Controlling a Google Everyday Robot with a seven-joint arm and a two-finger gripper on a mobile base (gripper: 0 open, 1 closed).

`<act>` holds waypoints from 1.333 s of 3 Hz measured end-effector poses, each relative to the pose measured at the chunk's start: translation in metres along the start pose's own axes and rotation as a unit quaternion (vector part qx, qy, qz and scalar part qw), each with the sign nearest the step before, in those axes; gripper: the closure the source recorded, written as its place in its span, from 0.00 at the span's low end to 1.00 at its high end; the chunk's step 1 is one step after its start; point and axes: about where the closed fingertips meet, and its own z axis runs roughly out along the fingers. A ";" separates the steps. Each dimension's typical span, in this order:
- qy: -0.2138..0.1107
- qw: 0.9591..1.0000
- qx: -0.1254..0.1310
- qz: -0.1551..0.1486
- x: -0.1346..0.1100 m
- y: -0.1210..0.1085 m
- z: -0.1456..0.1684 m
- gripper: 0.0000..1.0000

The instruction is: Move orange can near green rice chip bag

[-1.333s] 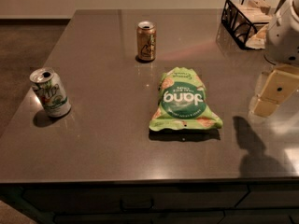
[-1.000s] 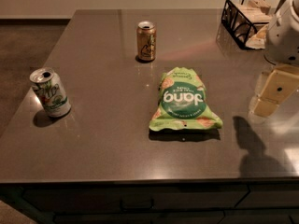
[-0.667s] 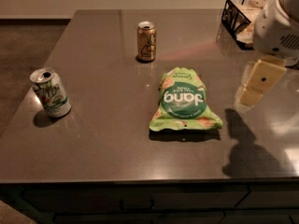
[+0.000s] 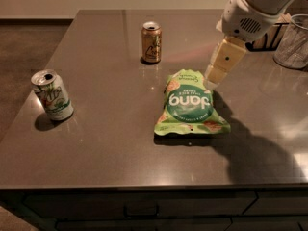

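The cylindrical metal orange can (image 4: 151, 42) stands upright on the glossy bench (image 4: 106, 129), far-left of the flat, crinkled green rice chip bag (image 4: 188, 105). The blocky beige tool (image 4: 211, 82) hangs seemingly over the bag's far-right corner; spread or not, I cannot tell.

Dim overhead light; faint glare on countertop (image 4: 106, 129); heavy shadow beneath jaws by the green rice chip bag (image 4: 190, 105)

The orange can (image 4: 151, 43) has a silver top and a pale graphic. The bag (image 4: 189, 105) is light green with a dark green circle and white lettering. The cream gripper (image 4: 212, 81) hangs well above the bag's far right corner. A white-and-green can (image 4: 53, 96) stands on the glossy grey-brown worktop (image 4: 106, 134).
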 end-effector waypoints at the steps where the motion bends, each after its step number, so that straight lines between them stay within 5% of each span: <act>1: -0.027 0.999 0.009 0.028 -0.026 -0.034 0.026 0.00; 2: -0.048 0.995 0.032 0.079 -0.043 -0.074 0.055 0.00; 4: -0.090 0.976 0.066 0.186 -0.091 -0.145 0.117 0.00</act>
